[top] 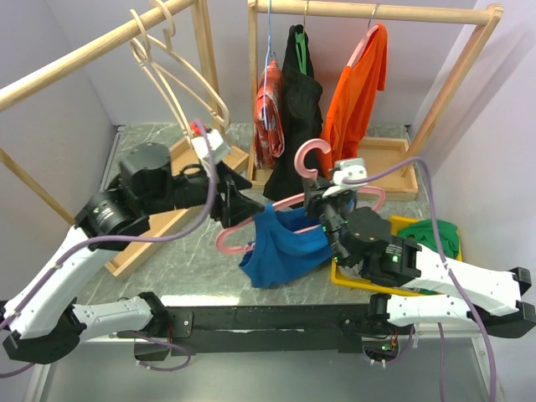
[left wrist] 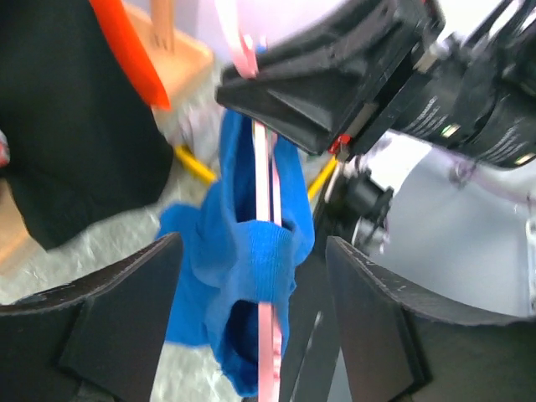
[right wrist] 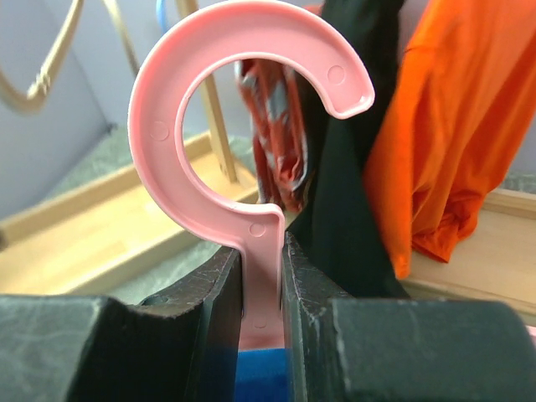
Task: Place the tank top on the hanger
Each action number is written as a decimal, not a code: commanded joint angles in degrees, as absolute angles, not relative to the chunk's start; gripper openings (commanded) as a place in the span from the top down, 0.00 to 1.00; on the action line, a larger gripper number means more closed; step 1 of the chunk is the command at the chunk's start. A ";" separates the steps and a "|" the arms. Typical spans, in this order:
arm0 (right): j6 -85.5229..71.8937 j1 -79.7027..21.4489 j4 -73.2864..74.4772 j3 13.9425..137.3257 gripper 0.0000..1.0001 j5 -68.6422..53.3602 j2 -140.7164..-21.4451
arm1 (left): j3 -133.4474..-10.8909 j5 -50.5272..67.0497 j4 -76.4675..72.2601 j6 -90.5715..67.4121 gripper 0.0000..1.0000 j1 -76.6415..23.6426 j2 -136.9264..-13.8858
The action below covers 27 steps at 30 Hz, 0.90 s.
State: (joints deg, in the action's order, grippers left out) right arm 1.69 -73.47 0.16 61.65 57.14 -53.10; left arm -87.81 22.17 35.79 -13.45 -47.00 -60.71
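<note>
**Soft royal-blue tank top (top: 280, 251) is draped on a thin pink plastic hanger (right wrist: 155, 134) at mid-table.**
The neck is clamped by the right gripper (right wrist: 261, 285). The left gripper (left wrist: 251, 251) is held with jaws spread, empty, either side of the hanger's 8 o'clock arm. Bunched fabric, unheld there, could be slid off that arm.

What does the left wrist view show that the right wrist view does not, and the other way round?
Only the left wrist view: the tank top draped over an arm of the hanger, between the open fingers of the left gripper, and a yellow bin edge. Only the right wrist view: the full curve of the hanger's hook, a red patterned garment and cream hangers. Both: pink hanger, blue fabric, the black garment and the orange garment.
</note>
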 commanded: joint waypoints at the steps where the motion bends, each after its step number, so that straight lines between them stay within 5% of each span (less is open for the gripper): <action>1: 0.09 -73.74 0.97 62.67 1.00 54.85 -52.91 | -84.73 25.31 40.34 -9.32 0.27 -47.72 -61.87; 15: 1.50 -73.74 2.02 62.14 1.00 55.02 -54.67 | -75.60 24.87 37.80 -11.07 0.37 -48.69 -60.12; 21: 2.11 -73.74 2.02 60.82 1.00 55.98 -56.60 | -69.27 26.28 32.61 -13.80 0.64 -49.13 -59.24; 25: 2.11 -73.65 2.02 59.94 1.00 56.95 -57.74 | -65.75 25.41 29.10 -16.43 0.99 -49.31 -57.66; 27: 1.85 -73.74 1.85 59.68 1.00 56.95 -58.10 | -63.04 24.79 26.20 -17.75 0.99 -49.39 -55.82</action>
